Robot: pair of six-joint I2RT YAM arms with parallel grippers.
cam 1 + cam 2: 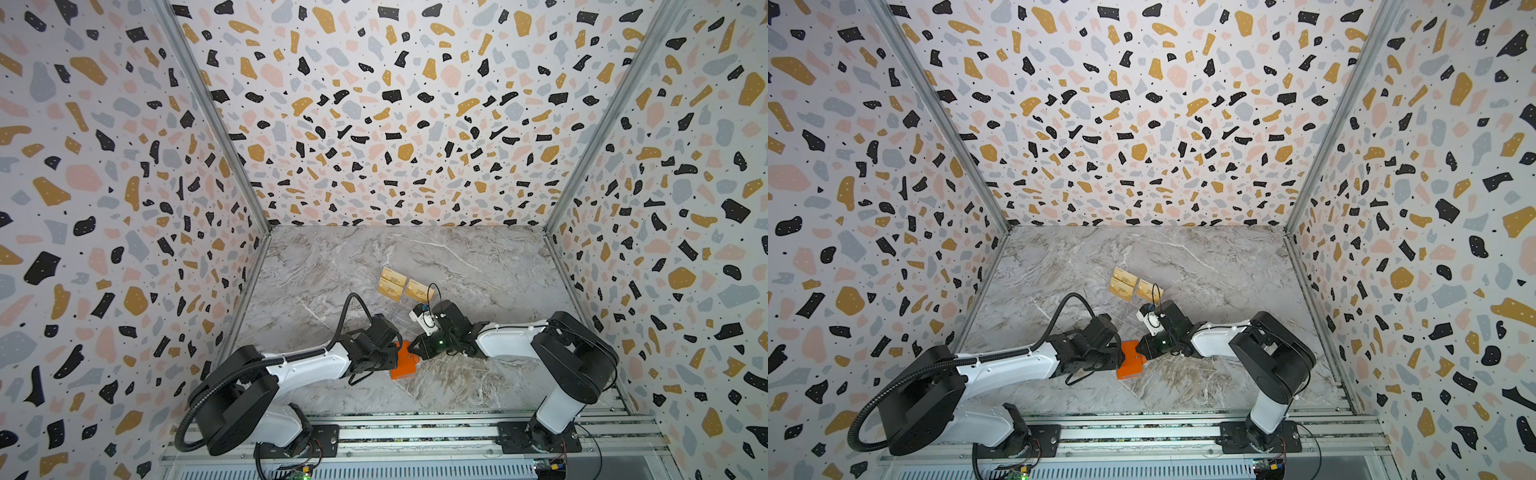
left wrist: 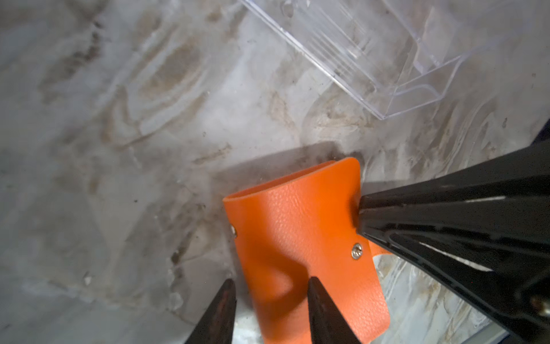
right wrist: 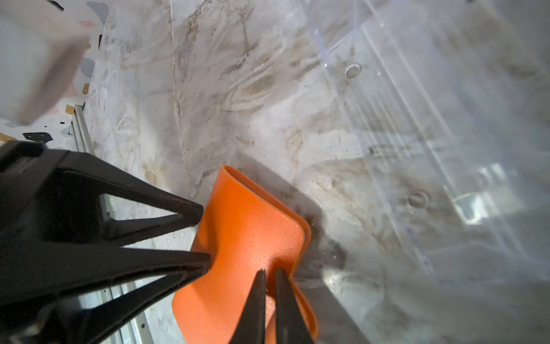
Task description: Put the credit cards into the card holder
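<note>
The orange card holder point(image 1: 405, 362) point(image 1: 1130, 362) hangs closed between my two grippers near the table's front middle, one end lifted. My right gripper point(image 3: 270, 272) is shut on the card holder's point(image 3: 247, 238) cover edge, next to its metal snap point(image 2: 356, 250). My left gripper point(image 2: 272, 286) is open; one fingertip rests over the card holder's point(image 2: 297, 223) cover and the other stands off its side. Three gold-tan credit cards point(image 1: 391, 286) point(image 1: 1124, 286) stand farther back, behind the grippers. No black card shows.
A clear acrylic tiered stand point(image 2: 387, 59) point(image 3: 416, 119) sits just behind the card holder and holds the gold cards. The marble table point(image 1: 316, 291) is walled on three sides by patterned panels. A metal rail point(image 1: 415, 432) runs along the front.
</note>
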